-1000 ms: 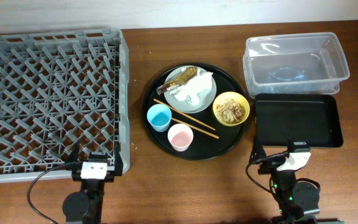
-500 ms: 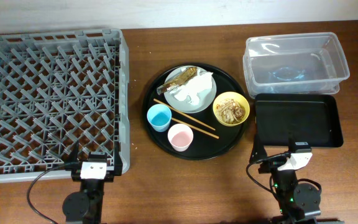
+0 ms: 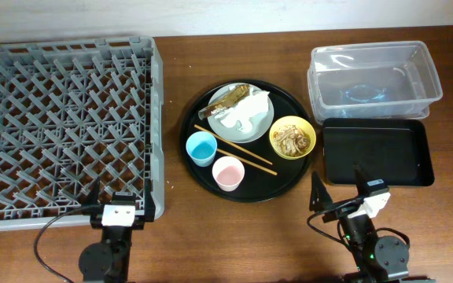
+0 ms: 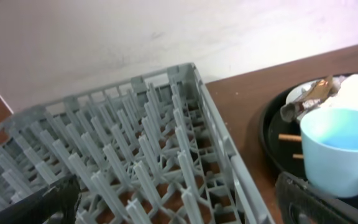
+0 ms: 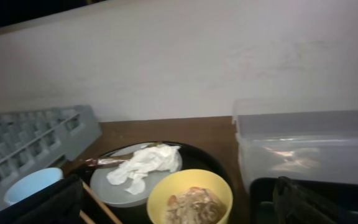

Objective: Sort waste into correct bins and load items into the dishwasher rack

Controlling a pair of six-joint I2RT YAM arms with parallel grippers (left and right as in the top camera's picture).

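**Nothing grasped, all items on round tray**

Left gripper (image 3: 117,198): fingers spread apart, nothing between, at near wall of dishwasher rack (image 3: 61,118). Right gripper (image 3: 337,189): fingers spread apart, empty, near front edge of black rectangular tray (image 3: 376,149), with clear tub (image 3: 372,79) behind that. Between rack and bins, round black tray (image 3: 285,182) carrying plate (image 3: 242,135) with napkin (image 3: 242,116) and brown wrapper (image 3: 230,96), yellow bowl (image 3: 311,141) of noodles (image 3: 291,138), blue cup (image 3: 201,148), pink cup (image 3: 228,173), chopsticks (image 3: 234,149).

The rack (image 3: 61,130) sits at the left. In the middle, the round tray (image 3: 285,179) carries the plate (image 3: 259,124), bowl (image 3: 292,137) and chopsticks (image 3: 238,147). At the right, the tub (image 3: 374,79) stands behind the shallow tray (image 3: 376,153).
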